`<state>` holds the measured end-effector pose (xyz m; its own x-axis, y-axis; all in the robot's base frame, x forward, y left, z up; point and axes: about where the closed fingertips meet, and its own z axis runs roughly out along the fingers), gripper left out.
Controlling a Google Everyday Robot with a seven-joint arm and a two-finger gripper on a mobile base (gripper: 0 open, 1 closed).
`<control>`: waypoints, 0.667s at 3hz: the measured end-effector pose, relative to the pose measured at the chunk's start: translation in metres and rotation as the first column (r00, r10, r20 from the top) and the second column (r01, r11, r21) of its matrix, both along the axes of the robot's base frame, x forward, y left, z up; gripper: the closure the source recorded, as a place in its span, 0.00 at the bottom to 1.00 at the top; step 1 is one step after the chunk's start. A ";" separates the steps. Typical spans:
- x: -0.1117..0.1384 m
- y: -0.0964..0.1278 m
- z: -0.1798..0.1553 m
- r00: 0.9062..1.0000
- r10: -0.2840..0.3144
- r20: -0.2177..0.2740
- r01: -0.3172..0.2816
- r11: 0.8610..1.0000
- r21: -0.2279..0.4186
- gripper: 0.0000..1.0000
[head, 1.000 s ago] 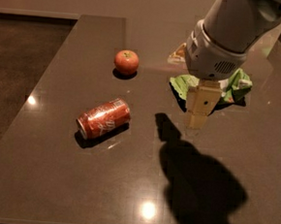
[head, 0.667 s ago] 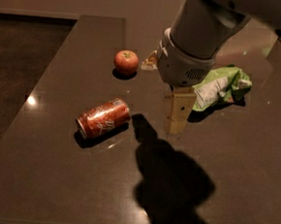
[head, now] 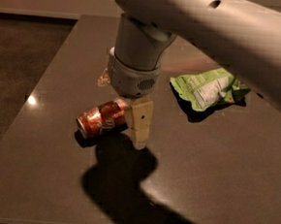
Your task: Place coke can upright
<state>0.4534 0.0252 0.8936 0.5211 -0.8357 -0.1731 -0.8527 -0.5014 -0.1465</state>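
The coke can lies on its side on the dark table, left of the middle, its silver end facing front left. My gripper hangs down from the large grey wrist. It is right at the can's right end, well above the tabletop. I cannot tell whether it touches the can.
A green chip bag lies on the table to the right of the gripper. The arm's upper link spans the top of the view. The table's left edge runs close to the can, with dark floor beyond.
The arm has moved left across the table, from beside the chip bag to the can's right end. The red apple seen earlier is now hidden behind the arm.
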 end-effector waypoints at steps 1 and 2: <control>-0.001 0.026 -0.017 0.997 0.068 -0.023 -0.068 0.997 -0.022 0.00; -0.002 0.046 -0.030 0.995 0.092 -0.033 -0.093 0.994 -0.053 0.00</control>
